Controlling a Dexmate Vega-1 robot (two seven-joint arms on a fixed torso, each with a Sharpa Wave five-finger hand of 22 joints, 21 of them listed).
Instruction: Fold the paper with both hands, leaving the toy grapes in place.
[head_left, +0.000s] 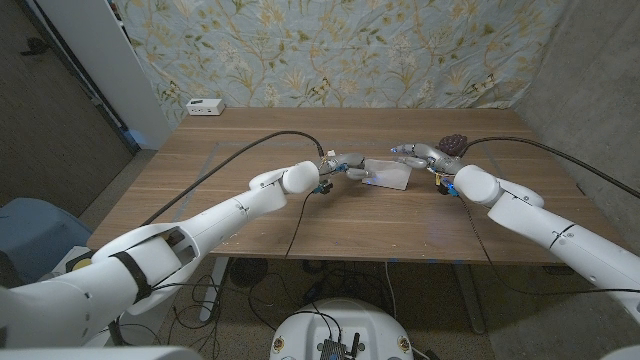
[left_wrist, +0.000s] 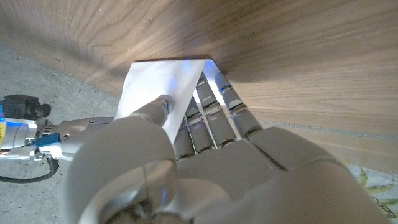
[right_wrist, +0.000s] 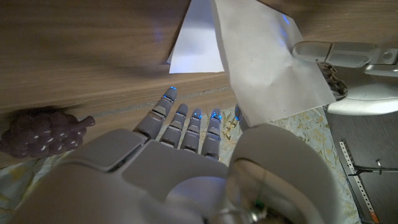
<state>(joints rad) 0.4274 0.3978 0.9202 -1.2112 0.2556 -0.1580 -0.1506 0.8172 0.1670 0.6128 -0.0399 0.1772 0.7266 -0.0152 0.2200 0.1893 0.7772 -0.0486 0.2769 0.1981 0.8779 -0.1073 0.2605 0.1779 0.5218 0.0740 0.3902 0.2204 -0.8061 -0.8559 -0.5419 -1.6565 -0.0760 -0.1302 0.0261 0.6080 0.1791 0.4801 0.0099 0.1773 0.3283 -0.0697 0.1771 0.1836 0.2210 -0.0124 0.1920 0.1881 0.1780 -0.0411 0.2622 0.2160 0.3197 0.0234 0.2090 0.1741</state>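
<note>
A white sheet of paper (head_left: 387, 174) lies mid-table with one side raised off the wood. My left hand (head_left: 345, 163) pinches that raised side, thumb on top of the paper (left_wrist: 155, 84) and fingers (left_wrist: 214, 112) beneath it. In the right wrist view the lifted flap (right_wrist: 267, 62) slopes up to the left hand's fingers (right_wrist: 336, 53), while the rest of the sheet lies flat. My right hand (head_left: 418, 153) hovers at the paper's far right edge with its fingers (right_wrist: 186, 124) straight and holding nothing. The purple toy grapes (head_left: 452, 143) (right_wrist: 43, 132) sit on the table just beyond the right hand.
A small white box (head_left: 205, 107) stands at the table's far left corner. Black cables run along both arms over the wooden table (head_left: 250, 215). A floral cloth hangs behind the table.
</note>
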